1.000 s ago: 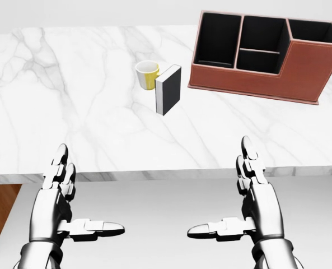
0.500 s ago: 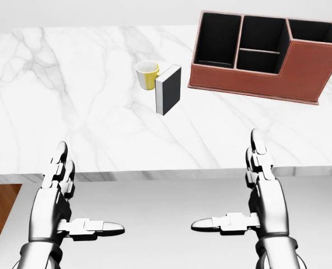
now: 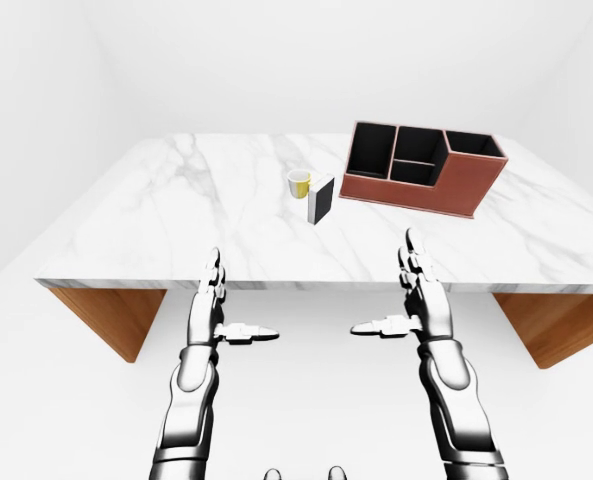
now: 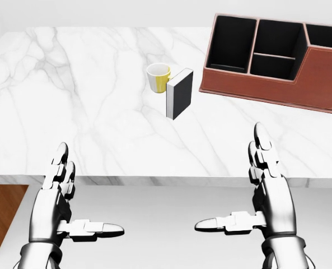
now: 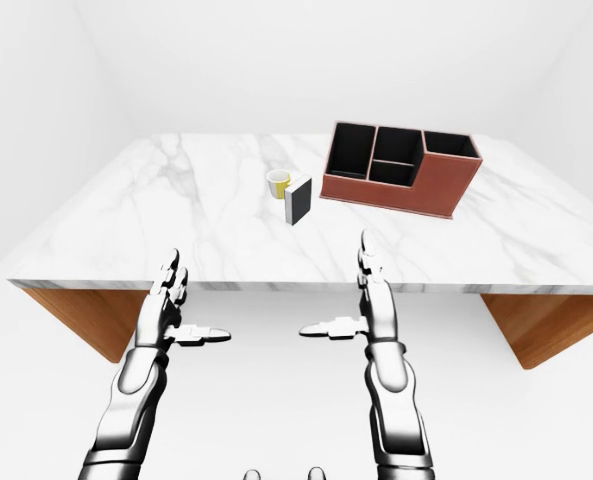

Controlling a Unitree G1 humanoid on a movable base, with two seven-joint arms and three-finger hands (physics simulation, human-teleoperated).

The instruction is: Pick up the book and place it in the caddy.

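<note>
Up on the white marble table the book stands upright on its edge, dark cover toward us, pale page block on its left face in the head view. Just beside it, up and to the left, sits a yellow cup with a white inside; whether the two touch I cannot tell. To the right, near but clearly apart, is the reddish-brown caddy, empty of the book.

Count it up: one book, one cup, one caddy, two hands. The caddy shows four black compartments in the head view: a tall one on the left, two small ones stacked in the middle, and one at the right behind a higher wall.

Now the hands. The left hand sits low at the left of the head view, fingers straight and spread, thumb stuck out toward the middle, gripping nothing. The right hand mirrors it at the right, fingers extended, thumb pointing left, also empty. Both reach their fingertips up past the table's near edge in view, well apart from the book.

The head view crops tight: the caddy's right end runs off the picture. The eye views pull wide and give what it cannot: the whole tabletop, the brown wooden base under its left and right ends, plain white walls, both silver forearms down to the elbows, and the caddy complete.
</note>
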